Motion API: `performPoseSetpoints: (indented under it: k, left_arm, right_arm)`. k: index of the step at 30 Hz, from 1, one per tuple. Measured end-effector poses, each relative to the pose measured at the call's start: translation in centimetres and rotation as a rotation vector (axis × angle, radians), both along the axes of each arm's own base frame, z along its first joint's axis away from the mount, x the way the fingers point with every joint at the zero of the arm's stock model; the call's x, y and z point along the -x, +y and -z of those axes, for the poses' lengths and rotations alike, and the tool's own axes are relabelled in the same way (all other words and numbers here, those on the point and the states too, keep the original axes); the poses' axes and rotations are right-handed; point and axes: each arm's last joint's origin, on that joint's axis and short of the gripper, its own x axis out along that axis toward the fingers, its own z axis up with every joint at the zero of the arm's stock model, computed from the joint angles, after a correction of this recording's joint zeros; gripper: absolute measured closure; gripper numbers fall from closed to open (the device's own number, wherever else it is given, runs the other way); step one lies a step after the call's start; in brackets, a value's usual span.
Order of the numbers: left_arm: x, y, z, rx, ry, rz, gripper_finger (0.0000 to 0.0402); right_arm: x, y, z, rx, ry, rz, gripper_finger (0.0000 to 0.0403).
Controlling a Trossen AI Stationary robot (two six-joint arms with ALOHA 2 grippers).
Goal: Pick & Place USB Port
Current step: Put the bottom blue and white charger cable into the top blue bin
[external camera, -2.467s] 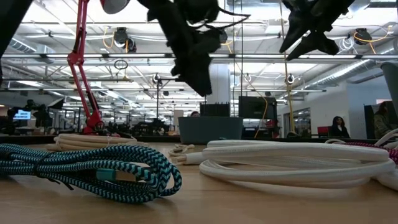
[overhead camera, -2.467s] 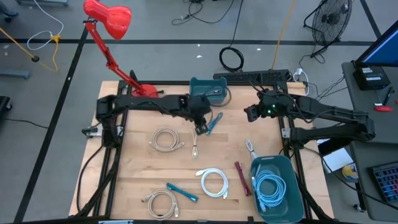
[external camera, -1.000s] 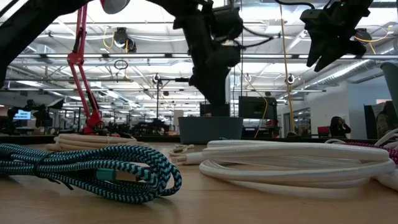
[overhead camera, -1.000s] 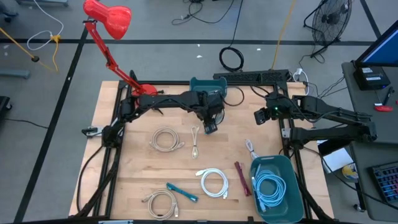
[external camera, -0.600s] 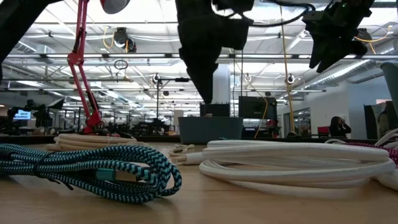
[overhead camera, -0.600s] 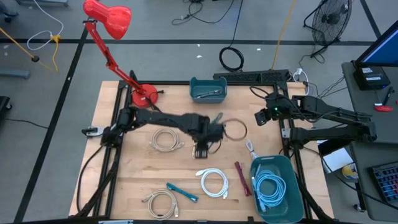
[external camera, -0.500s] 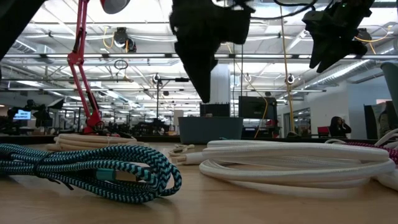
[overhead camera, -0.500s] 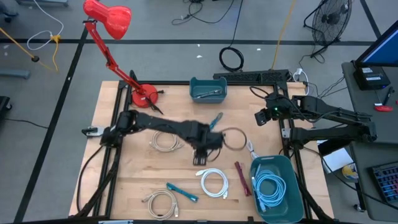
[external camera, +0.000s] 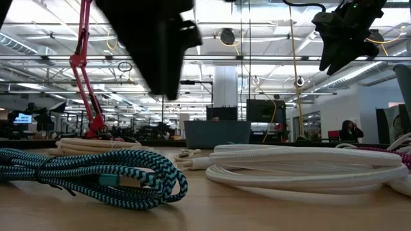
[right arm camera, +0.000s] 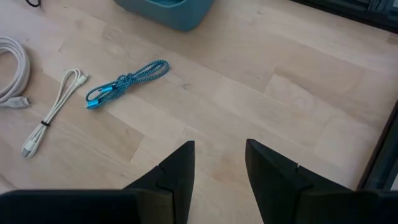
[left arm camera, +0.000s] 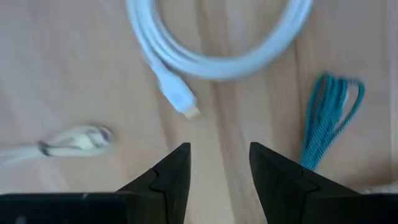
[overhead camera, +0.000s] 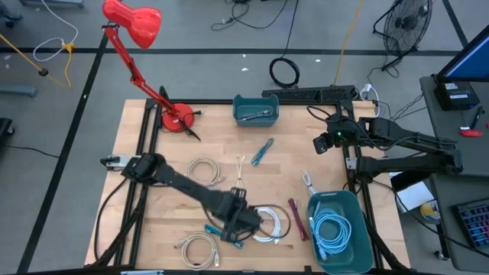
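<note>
Left gripper (left arm camera: pixel 214 168), open and empty above the white USB cable's plug (left arm camera: pixel 180 99), could snag the neighbouring teal braided cable (left arm camera: pixel 326 121) instead.

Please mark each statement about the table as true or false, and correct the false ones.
1. The left gripper is above the white cable coil near the table's front edge. True.
2. The left gripper holds a cable. False: its fingers are apart, with bare wood between them.
3. A teal braided cable lies on the wood between the two bins. True.
4. The bin at the table's back is empty. False: something pale lies inside it.
5. The right gripper rests inside the bin with the blue cable. False: it hangs apart from it.
</note>
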Motion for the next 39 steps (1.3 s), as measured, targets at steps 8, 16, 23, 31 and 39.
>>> performPoseSetpoints:
  k: [8,16,23,31,39]
  left_arm:
    - [1.6,-2.4,2.0,0.030,0.038,0.008,0.0234]
    - [2.0,-3.4,2.4,0.067,0.030,-0.015,0.0234]
    - [2.4,-4.1,2.4,0.068,0.031,-0.016,0.0234]
    - [3.0,-4.9,2.6,0.070,0.035,-0.017,0.0234]
    - [4.1,-5.2,5.1,0.077,0.074,-0.028,0.0234]
  right_arm:
    - [0.0,0.0,0.0,0.006,-0.001,-0.002,0.0271]
    - [0.0,-0.1,0.0,0.033,0.009,0.004,0.0271]
    - [0.0,-0.1,0.0,0.038,0.013,-0.001,0.0271]
    - [0.0,-0.1,0.0,0.038,0.013,0.000,0.0271]
    - [0.0,-0.1,0.0,0.038,0.013,0.000,0.0271]
